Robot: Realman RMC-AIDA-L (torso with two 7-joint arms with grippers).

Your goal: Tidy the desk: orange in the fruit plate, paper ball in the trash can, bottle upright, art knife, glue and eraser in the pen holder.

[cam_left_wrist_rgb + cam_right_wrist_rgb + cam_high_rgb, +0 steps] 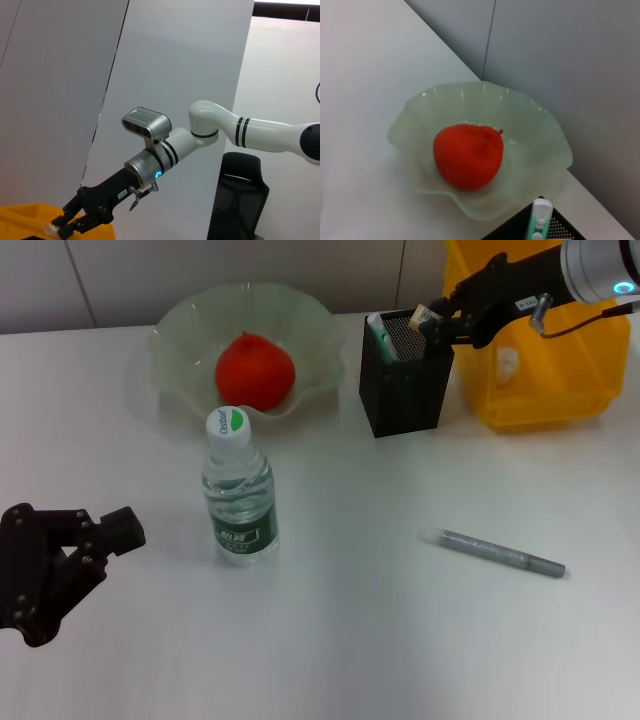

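The orange (255,370) lies in the pale glass fruit plate (180,335); both also show in the right wrist view, the orange (468,156) and the plate (540,130). The water bottle (238,495) stands upright in front of the plate. The black mesh pen holder (405,380) holds a green-white glue stick (380,335) (540,220). My right gripper (440,320) is shut on a small pale eraser (424,314) just above the holder's far rim; the left wrist view shows it too (62,226). The grey art knife (495,553) lies flat on the table. My left gripper (75,530) is nearly shut and parked at the front left.
The yellow trash can (545,370) stands just to the right of the pen holder, next to my right arm. A pale patch (508,360) shows on its wall; I cannot tell if it is the paper ball. The white table (350,640) stretches ahead of me.
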